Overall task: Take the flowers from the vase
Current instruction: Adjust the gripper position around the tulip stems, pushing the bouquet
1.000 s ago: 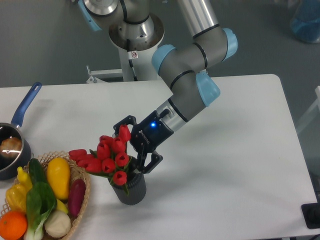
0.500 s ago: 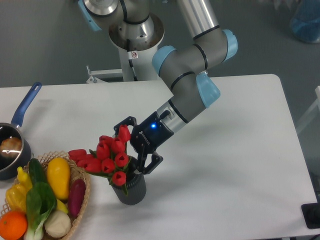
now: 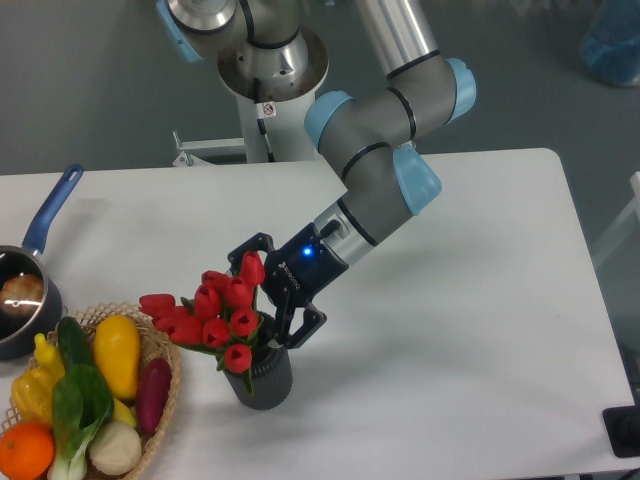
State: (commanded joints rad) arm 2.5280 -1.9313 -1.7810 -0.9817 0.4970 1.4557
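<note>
Tool [image 3: 268, 300] fingertips hidden behind flowers [image 3: 215, 315]; vase [image 3: 266, 378] mouth covered; basket [image 3: 160, 395] cut by edge.

white table [image 3: 450, 330], vase [image 3: 266, 380], basket [image 3: 165, 395], pot [image 3: 25, 300]

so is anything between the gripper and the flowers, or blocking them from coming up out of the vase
Nothing visible. The gripper is right at the flowers, reaching in among the buds just above the vase. It has not closed on the stems. The space above the bunch is open; only the arm slants up to its right.
</note>
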